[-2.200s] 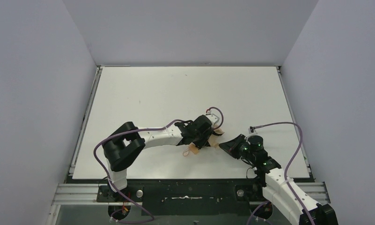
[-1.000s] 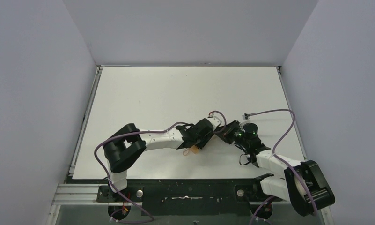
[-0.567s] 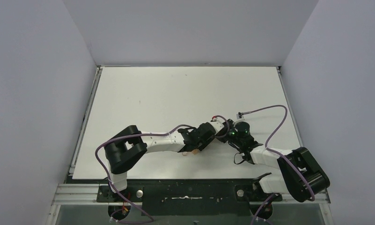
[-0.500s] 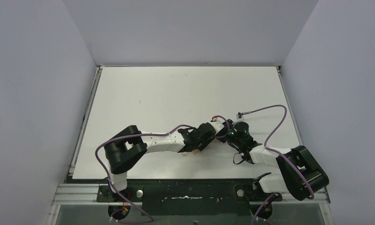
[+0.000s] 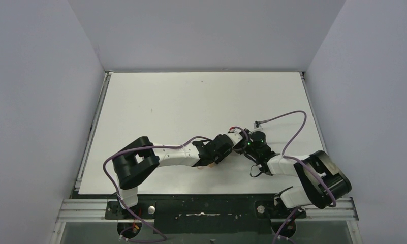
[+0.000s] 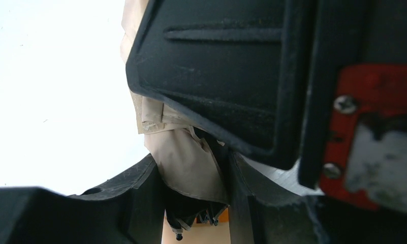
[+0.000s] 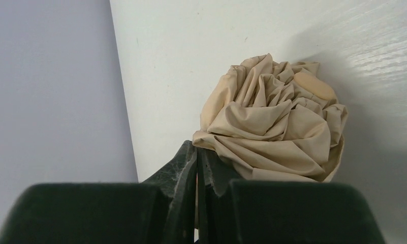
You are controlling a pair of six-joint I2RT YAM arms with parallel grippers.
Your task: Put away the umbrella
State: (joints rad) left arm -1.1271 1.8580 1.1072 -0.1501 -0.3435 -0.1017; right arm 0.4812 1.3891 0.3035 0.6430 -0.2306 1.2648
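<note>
Both arms low and inward, left gripper (image 6: 193,183) and right gripper (image 7: 196,165) nearly tip to tip, right jaws together.

Both arms — the left arm (image 5: 173,154) and the right arm (image 5: 281,164) — have white links between bulky black joints, each trailing a purple cable (image 5: 292,133). A red plate (image 6: 379,86) carries two silver screws (image 6: 346,104); a green light (image 5: 249,144) glows.
</note>
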